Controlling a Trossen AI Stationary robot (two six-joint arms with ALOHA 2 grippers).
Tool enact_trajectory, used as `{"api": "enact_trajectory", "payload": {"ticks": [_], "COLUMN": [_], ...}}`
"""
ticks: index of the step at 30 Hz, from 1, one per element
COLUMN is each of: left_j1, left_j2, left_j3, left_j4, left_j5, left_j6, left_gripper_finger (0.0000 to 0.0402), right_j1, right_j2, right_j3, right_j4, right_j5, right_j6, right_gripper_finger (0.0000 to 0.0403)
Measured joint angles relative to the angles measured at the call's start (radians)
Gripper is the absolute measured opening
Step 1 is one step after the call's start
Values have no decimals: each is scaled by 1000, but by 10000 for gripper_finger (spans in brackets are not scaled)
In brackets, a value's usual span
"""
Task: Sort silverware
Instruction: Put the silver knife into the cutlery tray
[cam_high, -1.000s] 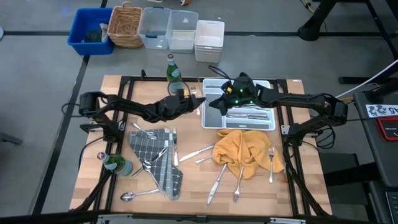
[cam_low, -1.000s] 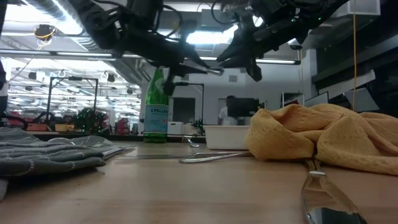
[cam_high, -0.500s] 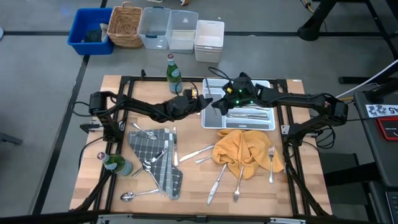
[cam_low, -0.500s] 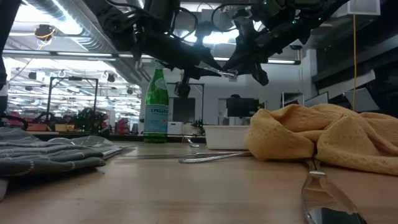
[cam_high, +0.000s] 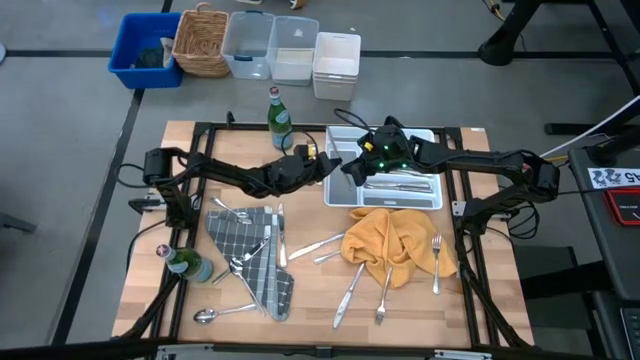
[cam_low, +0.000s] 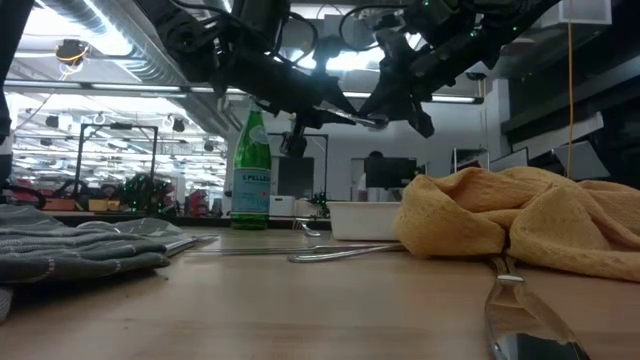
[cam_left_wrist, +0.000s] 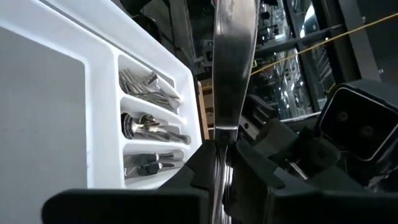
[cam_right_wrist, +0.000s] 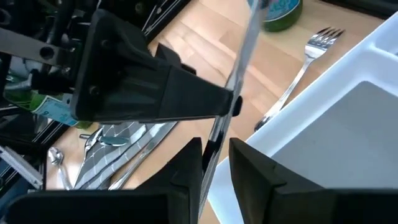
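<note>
My left gripper (cam_high: 318, 160) is shut on one slim shiny piece of silverware (cam_low: 360, 119), held in the air by the left rim of the white tray (cam_high: 329, 195). Whether it is a knife, fork or spoon does not show. My right gripper (cam_high: 348, 168) hangs over the tray's left part, open. The piece's free end (cam_right_wrist: 216, 140) reaches in between its fingers. The tray's small compartments hold sorted forks (cam_left_wrist: 144, 84) and spoons (cam_left_wrist: 149, 127). More silverware lies loose on the table, among it a fork (cam_high: 436, 262) and a spoon (cam_high: 205, 315). My left gripper (cam_left_wrist: 221, 155) pinches the piece between its two fingers, flat sides against the pads. The shiny strip (cam_left_wrist: 229, 93) sticks out beyond the fingers, lifted clear of table and tray. My right gripper (cam_right_wrist: 216, 158) has its fingers on either side of the piece's end; whether they touch it I cannot tell.
An orange cloth (cam_high: 390, 245) lies bunched in front of the tray. A grey checked cloth (cam_high: 250, 255) lies at the left with cutlery on it. Green bottles stand at the far edge (cam_high: 280, 112) and the near left (cam_high: 188, 265). Bins stand beyond the table (cam_high: 250, 45).
My left gripper has carried the piece toward the table's right, up to the right gripper. The piece's free end, which stood short of the right fingers, now lies between them. It has stayed roughly level and clear of the table.
</note>
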Motion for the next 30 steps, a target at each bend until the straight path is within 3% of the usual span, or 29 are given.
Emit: {"api": "enact_trajectory", "payload": {"ticks": [12,22,30], "left_j1": [-5,-6,-7], "left_j2": [0,0,-2], "left_j3": [0,-1,0], "left_j4": [3,5,30], "left_j5": [-3,-2,12], "left_j6": [-40,-48,-58], "left_gripper_finger": [33,33,32], "right_j1": [0,-2,-2], "right_j2": [0,2,4], "right_j3": [0,-1,-2], "right_j4": [-5,-8,-11], "right_j5": [20,28,29], "right_j6": [-31,-57,-56], "right_gripper_finger": [81,11,51]}}
